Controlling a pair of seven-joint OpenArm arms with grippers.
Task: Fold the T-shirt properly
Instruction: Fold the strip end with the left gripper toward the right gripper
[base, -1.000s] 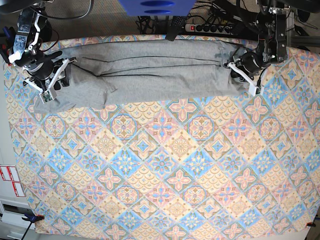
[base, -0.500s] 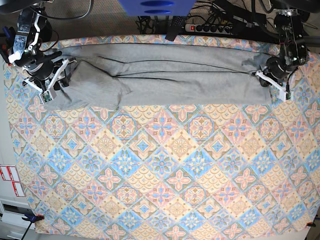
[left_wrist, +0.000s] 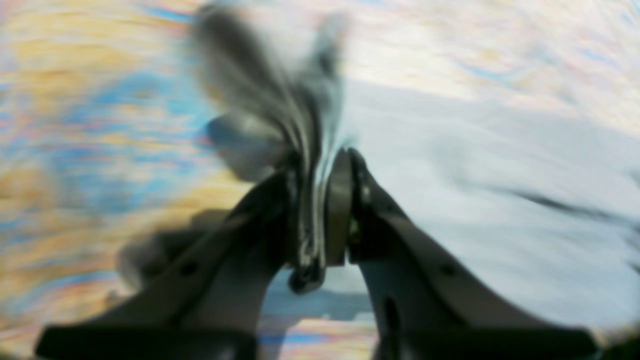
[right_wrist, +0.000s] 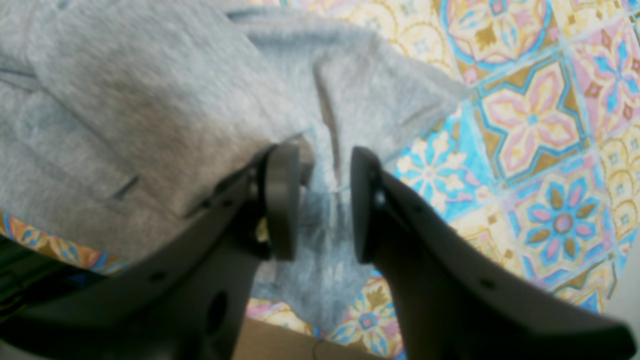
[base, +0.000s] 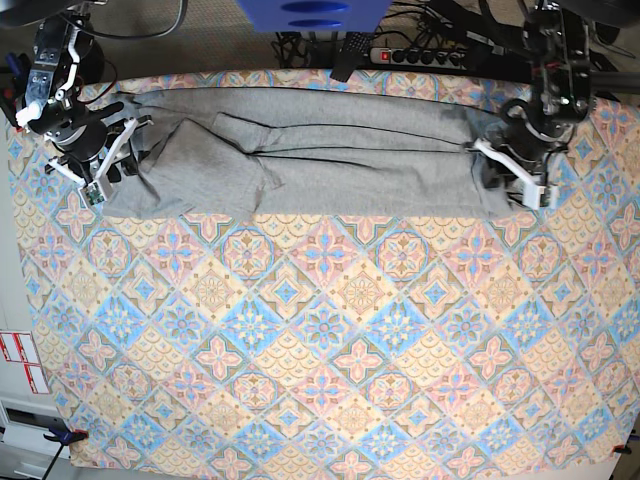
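Note:
The heather-grey T-shirt (base: 330, 150) lies plain side up in a long folded band across the far part of the table. My left gripper (base: 508, 172) is at the band's right end. The blurred left wrist view shows that left gripper (left_wrist: 320, 165) shut on a bunch of the grey T-shirt (left_wrist: 475, 175). My right gripper (base: 113, 152) is at the band's left end. In the right wrist view the right gripper (right_wrist: 322, 160) has its jaws partly apart, with the T-shirt (right_wrist: 125, 100) lying loose beneath them.
The diamond-patterned tablecloth (base: 320, 330) covers the whole table in front of the shirt. A power strip with cables (base: 420, 55) and a blue object (base: 310, 15) sit beyond the far edge. White labels (base: 22, 360) show past the left edge.
My left gripper swung out to the right, pulling the shirt taut, then came back left and nearer with the cloth still held. The shirt's left part shifted right. My right gripper stayed put.

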